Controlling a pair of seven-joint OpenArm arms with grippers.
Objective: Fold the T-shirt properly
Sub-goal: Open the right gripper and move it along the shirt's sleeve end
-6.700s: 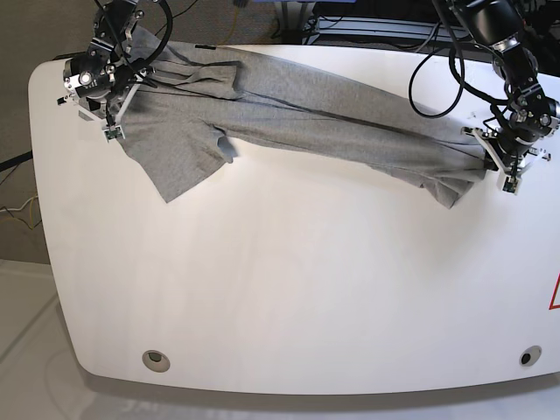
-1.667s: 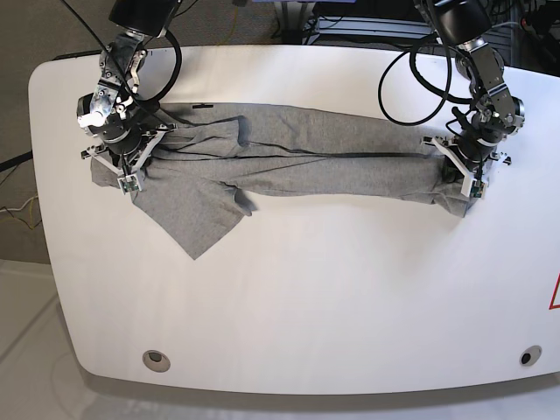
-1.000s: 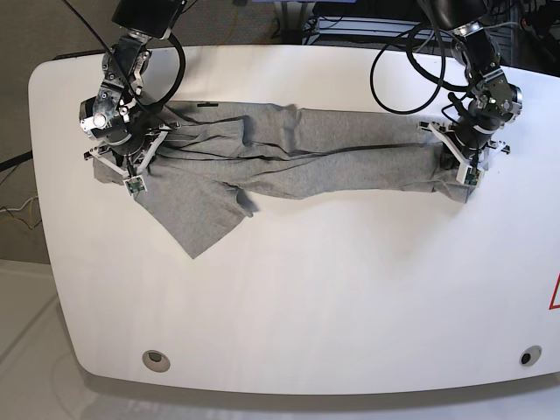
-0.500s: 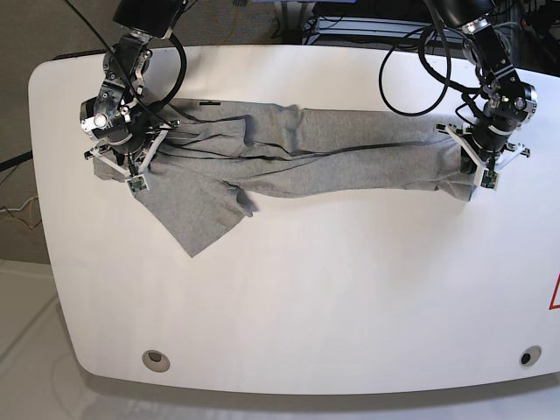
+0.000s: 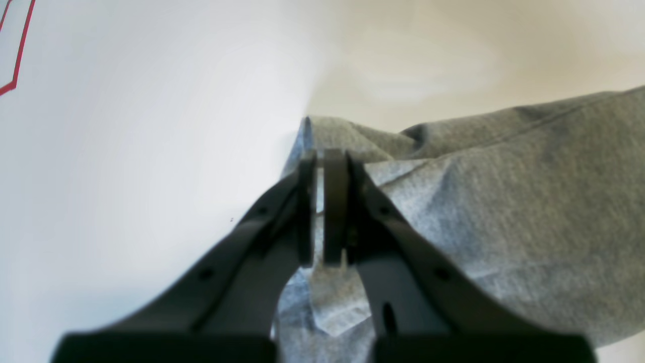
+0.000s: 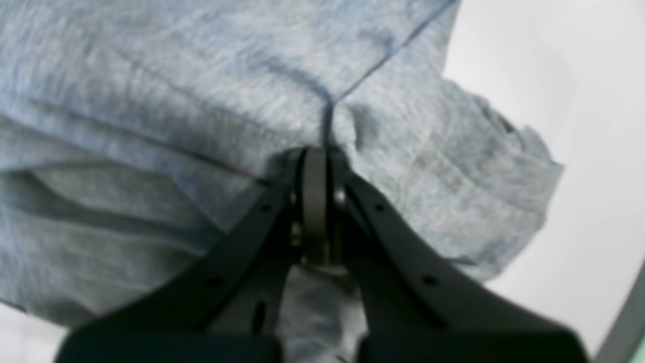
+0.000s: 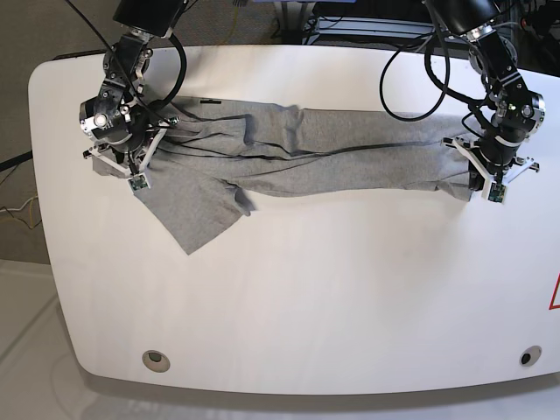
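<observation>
— White table (image 7: 289, 297), and what's lying across the far half?

— Grey T-shirt (image 7: 306, 157), drawn out into a long rumpled band from left to right. One flap (image 7: 188, 210) spreads toward the near side at the left end.

— And the arms?

— Left gripper (image 7: 488, 179) sits at the right end, its fingers (image 5: 333, 201) pinched narrow on the cloth's edge. Right gripper (image 7: 131, 166) is at the left end, fingers (image 6: 315, 201) clamped tight on a bunched fold.

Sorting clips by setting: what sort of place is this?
Probably a robotics lab bench: a bare white table with a red marking, black cables behind it, and a grey T-shirt stretched between two arms.
</observation>
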